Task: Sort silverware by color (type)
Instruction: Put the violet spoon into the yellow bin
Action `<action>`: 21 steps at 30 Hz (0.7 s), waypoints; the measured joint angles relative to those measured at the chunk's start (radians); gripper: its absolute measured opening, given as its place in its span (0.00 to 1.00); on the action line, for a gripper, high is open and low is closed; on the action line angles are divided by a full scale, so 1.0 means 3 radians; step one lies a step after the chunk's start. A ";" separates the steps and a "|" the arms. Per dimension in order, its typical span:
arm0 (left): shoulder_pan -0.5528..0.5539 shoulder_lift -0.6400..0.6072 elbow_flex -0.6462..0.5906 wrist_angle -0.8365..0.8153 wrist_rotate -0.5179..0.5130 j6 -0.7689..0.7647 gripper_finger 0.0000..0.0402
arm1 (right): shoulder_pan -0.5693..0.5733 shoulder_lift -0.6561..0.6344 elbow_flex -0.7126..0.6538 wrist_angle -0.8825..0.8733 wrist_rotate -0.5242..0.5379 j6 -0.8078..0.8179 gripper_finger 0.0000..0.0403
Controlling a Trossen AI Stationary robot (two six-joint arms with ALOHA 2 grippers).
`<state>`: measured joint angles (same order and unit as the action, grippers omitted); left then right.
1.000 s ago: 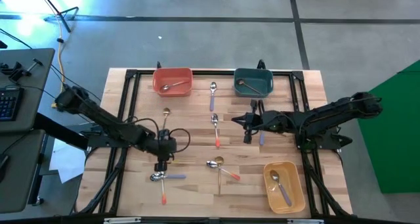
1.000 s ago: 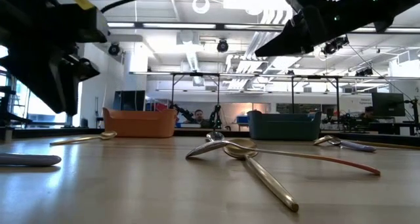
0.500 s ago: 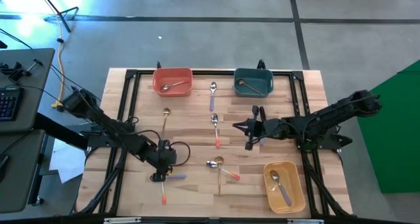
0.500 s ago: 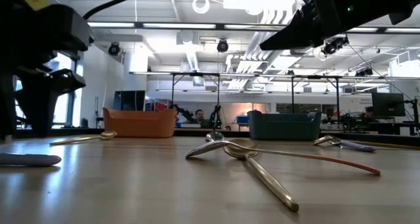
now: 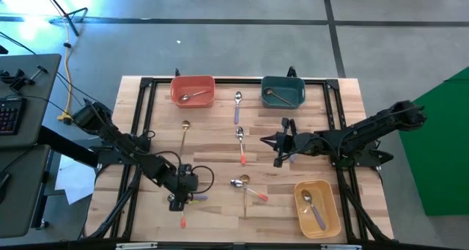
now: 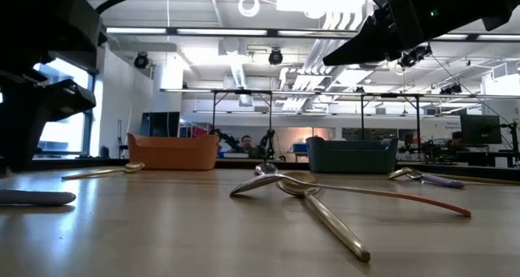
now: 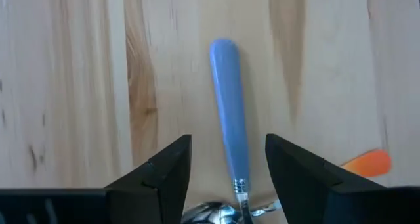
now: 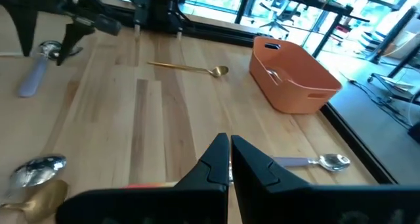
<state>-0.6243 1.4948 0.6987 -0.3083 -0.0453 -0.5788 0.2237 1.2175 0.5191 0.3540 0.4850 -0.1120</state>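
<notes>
A purple-handled spoon (image 5: 192, 197) lies flat on the table near the front left. It also shows in the left wrist view (image 7: 229, 132). My left gripper (image 5: 178, 196) is low over it and open, one finger (image 7: 169, 168) on each side of the handle near the bowl end, touching nothing. An orange-red spoon (image 5: 182, 219) lies just nearer. My right gripper (image 5: 278, 146) hovers shut and empty over the table's middle right; it also shows in the right wrist view (image 8: 230, 159). More spoons lie on the table: gold (image 5: 184, 135), purple (image 5: 237, 105), orange-red (image 5: 240, 145), and a crossed pair (image 5: 247, 188).
A coral bowl (image 5: 193, 90) and a teal bowl (image 5: 282, 91) stand at the far edge, a yellow bowl (image 5: 316, 206) at the near right; each holds a spoon. Another purple spoon (image 6: 431, 179) lies under my right arm. Black frame rails (image 5: 143, 118) run along the table's sides.
My left gripper has gone toward the table's near edge and down over the purple-handled spoon, staying open. The spoons have not moved.
</notes>
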 joint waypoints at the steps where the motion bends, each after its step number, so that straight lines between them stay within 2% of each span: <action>1: -0.0006 0.0039 0.0000 -0.0020 0.0002 -0.0048 0.46 | 0.0000 0.0000 0.0001 -0.0015 0.0041 0.0000 0.00; 8: -0.0146 0.0334 0.0013 0.0053 -0.0119 -0.0154 0.46 | 0.0000 0.0000 0.0001 -0.0101 0.0105 0.0000 0.00; 14: -0.0194 0.0338 0.0011 0.0014 -0.0235 -0.0167 0.45 | 0.0000 0.0000 0.0001 -0.0101 0.0105 -0.0017 0.00; 21: -0.0135 0.0342 0.0009 -0.0135 -0.0237 -0.0146 0.31 | 0.0000 0.0000 0.0001 -0.0101 0.0105 -0.0090 0.00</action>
<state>-0.6647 1.5973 0.7013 -0.3487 -0.1164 -0.6228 0.2237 1.2175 0.5194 0.3237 0.5163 -0.1390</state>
